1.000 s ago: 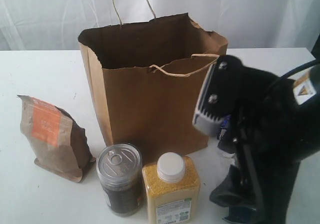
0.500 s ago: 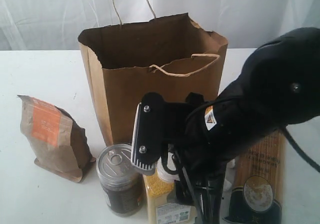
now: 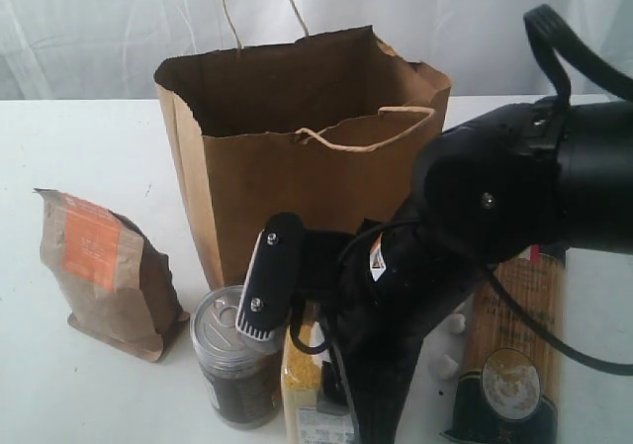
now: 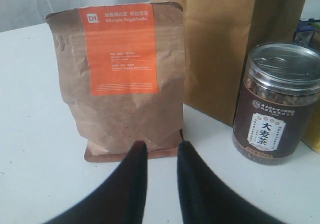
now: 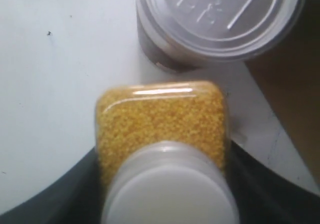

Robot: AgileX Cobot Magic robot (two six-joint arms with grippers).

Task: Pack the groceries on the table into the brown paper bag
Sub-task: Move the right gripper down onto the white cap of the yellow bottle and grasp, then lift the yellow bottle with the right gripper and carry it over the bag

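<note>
Your right arm has swung in from the right edge of the exterior view and dropped low at the front, so the long spaghetti pack (image 3: 514,355) it was hiding now shows. The right gripper (image 5: 162,176) sits over the white-capped yellow-grain jar (image 5: 160,119), which stands on the table (image 3: 89,128) just beside the pull-tab dark can (image 3: 229,365), in front of the brown paper bag (image 3: 297,197). You look to be at the grasp of that jar, with nothing visibly packed yet. Next you need a steady hold below the cap, then a straight lift high enough to clear the bag's ragged rim. The right jaws straddle the jar's shoulders, but you cannot tell whether they press on it. Your left gripper (image 4: 159,151) is parted only narrowly and empty, pointing at the foot of the brown pouch with orange label (image 4: 120,84).
</note>
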